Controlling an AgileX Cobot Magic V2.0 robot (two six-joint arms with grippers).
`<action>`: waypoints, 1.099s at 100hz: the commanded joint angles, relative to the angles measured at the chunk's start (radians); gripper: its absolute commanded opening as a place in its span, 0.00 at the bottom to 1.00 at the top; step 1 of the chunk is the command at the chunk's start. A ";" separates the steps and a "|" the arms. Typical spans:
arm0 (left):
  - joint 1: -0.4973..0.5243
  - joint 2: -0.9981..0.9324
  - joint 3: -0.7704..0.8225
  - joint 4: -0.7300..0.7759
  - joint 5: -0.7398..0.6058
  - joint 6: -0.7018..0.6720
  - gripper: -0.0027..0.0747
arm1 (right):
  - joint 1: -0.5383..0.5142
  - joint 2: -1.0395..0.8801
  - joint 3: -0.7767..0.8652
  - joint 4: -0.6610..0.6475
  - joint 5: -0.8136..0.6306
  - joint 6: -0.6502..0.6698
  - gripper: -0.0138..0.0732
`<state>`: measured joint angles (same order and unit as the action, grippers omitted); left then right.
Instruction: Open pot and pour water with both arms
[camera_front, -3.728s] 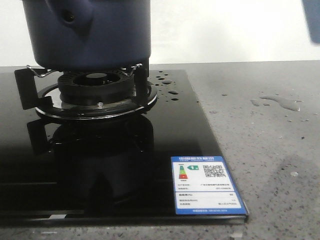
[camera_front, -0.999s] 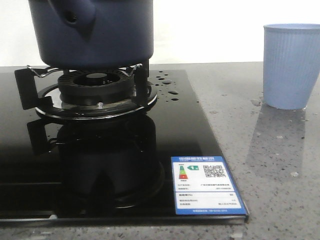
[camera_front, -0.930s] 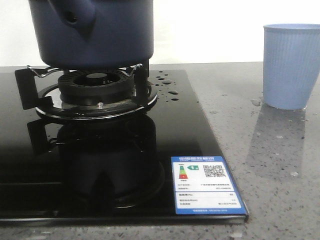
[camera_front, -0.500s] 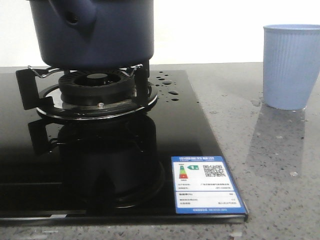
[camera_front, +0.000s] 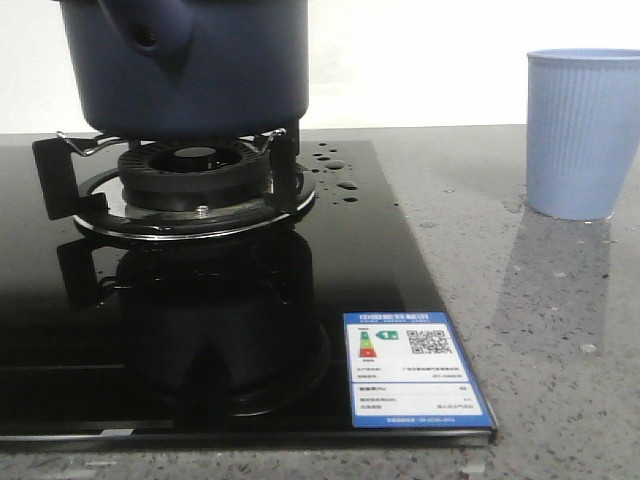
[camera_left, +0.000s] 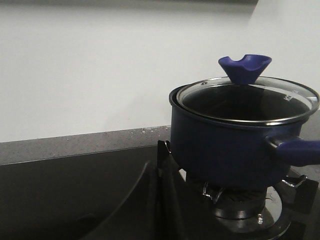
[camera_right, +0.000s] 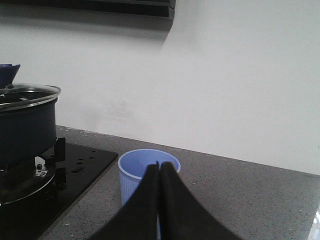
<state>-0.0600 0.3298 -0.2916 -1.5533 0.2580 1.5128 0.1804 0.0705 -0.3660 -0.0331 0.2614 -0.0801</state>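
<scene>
left gripper (camera_left: 156, 200): two smooth matte black fingers, broad at the base, narrowing to slim tips
right gripper (camera_right: 159, 192): same matte black pair, curved outer edges, tapered to thin tips
markings, screws, cables: none visible on either

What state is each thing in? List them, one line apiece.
Large round dark navy-blue pot: upright on the burner stand, lid on.
Glass lid with blue knob: seated on the pot, closed.
Light blue ribbed plastic cup: upright on the grey counter, apart from the stove.
Black glass stove top: burner unlit, water drops near its rear right edge.
Left gripper: jaws shut, empty.
Right gripper: jaws shut, empty.
</scene>
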 joint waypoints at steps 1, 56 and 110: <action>0.002 -0.012 -0.008 -0.021 0.002 -0.009 0.01 | -0.005 0.012 -0.022 -0.013 -0.074 -0.007 0.08; 0.002 -0.012 -0.005 -0.025 0.018 -0.009 0.01 | -0.005 0.012 -0.022 -0.013 -0.074 -0.007 0.08; 0.060 -0.148 0.014 1.024 0.004 -0.906 0.01 | -0.005 0.012 -0.022 -0.013 -0.074 -0.007 0.08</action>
<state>-0.0171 0.2242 -0.2646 -0.8952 0.2809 0.9620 0.1804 0.0705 -0.3660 -0.0331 0.2614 -0.0801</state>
